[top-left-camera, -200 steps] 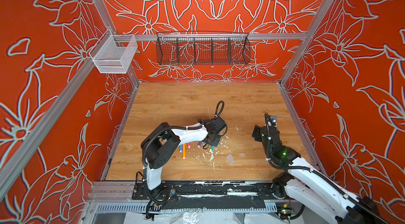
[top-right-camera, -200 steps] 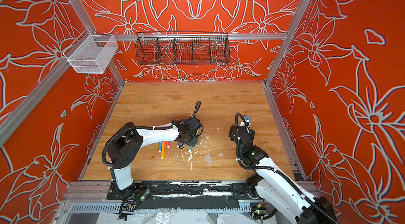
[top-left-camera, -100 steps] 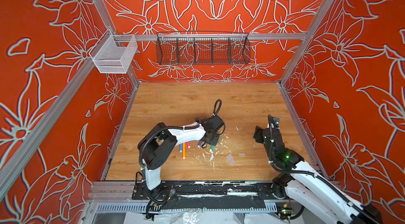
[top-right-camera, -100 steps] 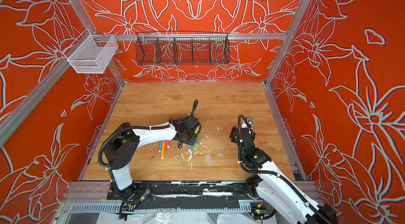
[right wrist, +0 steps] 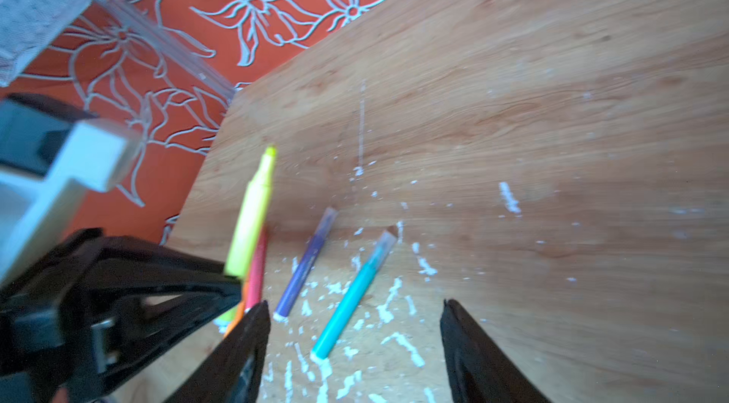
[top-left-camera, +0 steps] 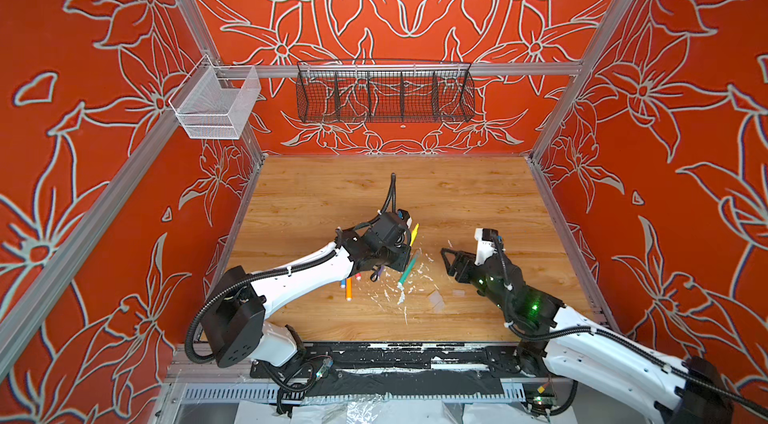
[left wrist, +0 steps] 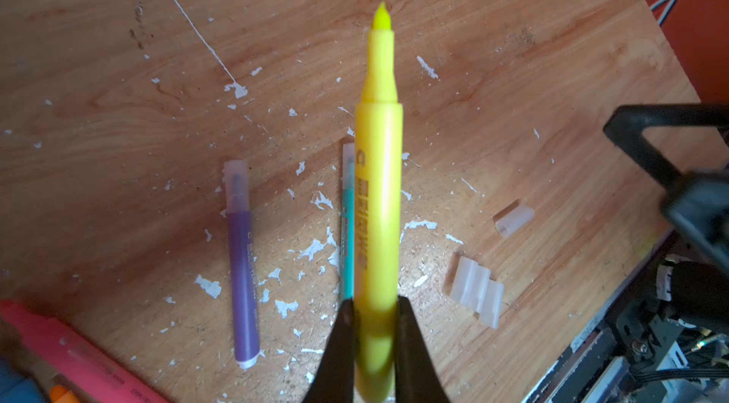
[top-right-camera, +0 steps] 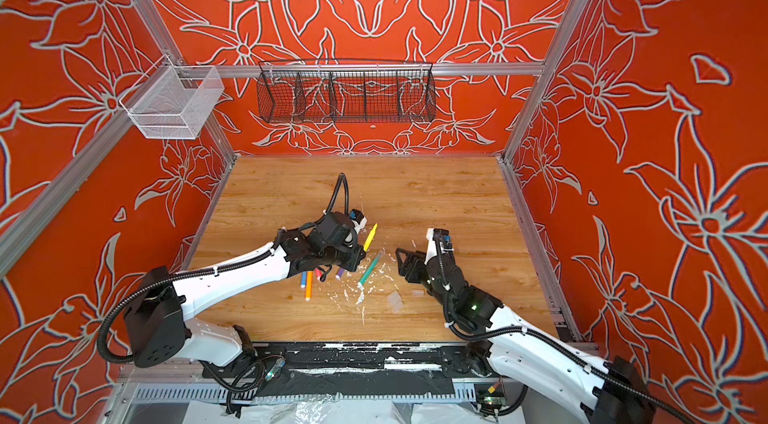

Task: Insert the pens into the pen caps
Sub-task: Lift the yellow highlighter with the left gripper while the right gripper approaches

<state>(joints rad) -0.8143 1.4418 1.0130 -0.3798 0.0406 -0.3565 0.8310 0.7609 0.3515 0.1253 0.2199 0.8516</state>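
Observation:
My left gripper (left wrist: pixel 374 306) is shut on the uncapped yellow pen (left wrist: pixel 378 184), whose tip points away from the wrist; in both top views the yellow pen (top-left-camera: pixel 414 234) (top-right-camera: pixel 370 236) sticks out past the left gripper (top-left-camera: pixel 402 251). On the table lie a green pen (top-left-camera: pixel 408 268) (right wrist: pixel 355 294) and a purple pen (left wrist: pixel 241 263) (right wrist: pixel 305 265), each with a clear cap on. Pink (left wrist: pixel 79 353), orange (top-left-camera: pixel 348 289) and blue (top-left-camera: pixel 343 283) pens lie partly under the left arm. Loose pen caps (left wrist: pixel 513 218) (left wrist: pixel 475 290) (top-left-camera: pixel 435 300) rest near my right gripper (top-left-camera: pixel 446 260) (right wrist: pixel 355 302), which is open and empty, to the right of the green pen.
White paint flecks (top-left-camera: pixel 390 291) are scattered over the wooden table (top-left-camera: pixel 478 202). A black wire basket (top-left-camera: pixel 384 92) hangs on the back wall, and a white mesh bin (top-left-camera: pixel 216 106) on the left rail. Orange walls close in three sides.
My right gripper moved left toward the pens and its jaws narrowed a little. My left gripper shifted, and the yellow pen now shows beyond it.

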